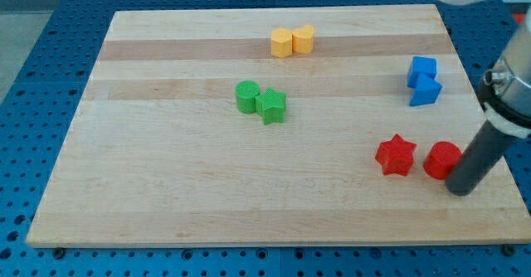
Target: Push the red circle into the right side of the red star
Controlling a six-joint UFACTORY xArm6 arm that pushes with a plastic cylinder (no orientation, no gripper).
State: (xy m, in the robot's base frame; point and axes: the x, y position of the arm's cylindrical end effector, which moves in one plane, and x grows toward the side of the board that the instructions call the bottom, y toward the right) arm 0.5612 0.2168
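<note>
The red star (396,155) lies at the view's lower right on the wooden board (166,186). The red circle (441,160) lies just to its right, with a small gap between them. My tip (460,188) rests on the board at the circle's lower right, touching or almost touching its edge. The dark rod slants up to the view's right from there.
Two blue blocks (424,80) sit together at the right, above the red pair. A green circle (246,96) and a green star (270,105) touch near the middle. Two yellow blocks (292,41) sit near the top edge. The board's right edge runs close to my tip.
</note>
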